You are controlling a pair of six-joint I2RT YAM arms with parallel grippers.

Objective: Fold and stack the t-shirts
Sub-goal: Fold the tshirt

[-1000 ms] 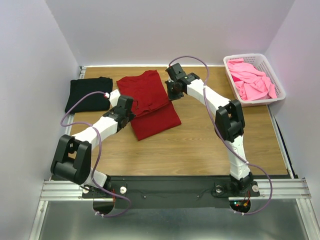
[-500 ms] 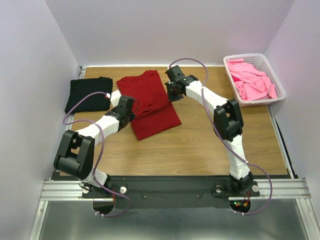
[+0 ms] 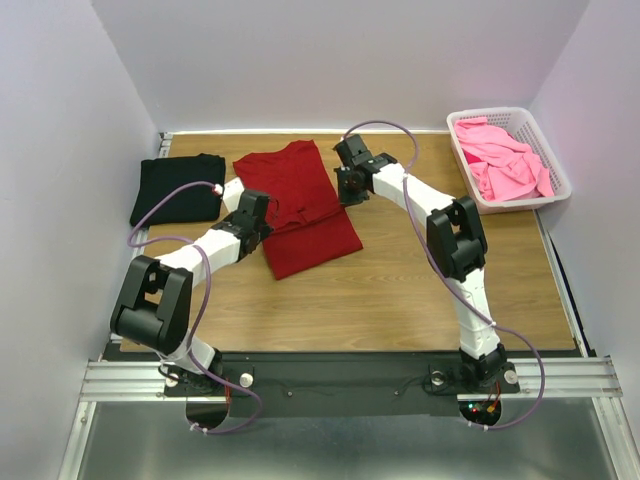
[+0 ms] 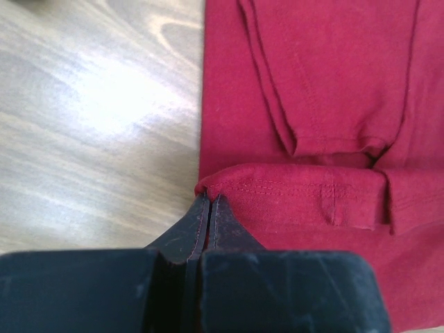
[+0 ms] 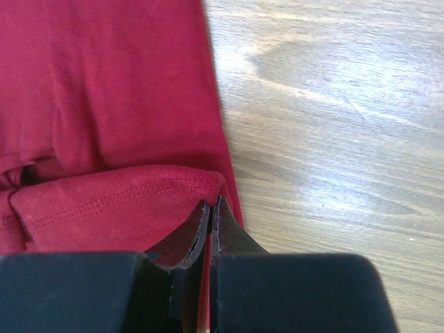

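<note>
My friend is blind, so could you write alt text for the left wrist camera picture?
The black left hand, shut tight, pinches the stitched hem of a dark red t-shirt that lies on a wooden table.

One dark red t-shirt (image 3: pixel 300 205). One black t-shirt (image 3: pixel 178 187). One white lattice basket (image 3: pixel 527 203). Pink t-shirts (image 3: pixel 505 160) heaped together, number unclear. Two arms: left arm (image 3: pixel 195 258), right arm (image 3: pixel 415 195).

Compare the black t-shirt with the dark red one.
The black t-shirt sits folded compact at left; the dark red t-shirt spreads larger, half-folded, mid-table. The black t-shirt is untouched; the left gripper and right gripper pinch the dark red t-shirt's folded edge. Both lie on the table.
</note>
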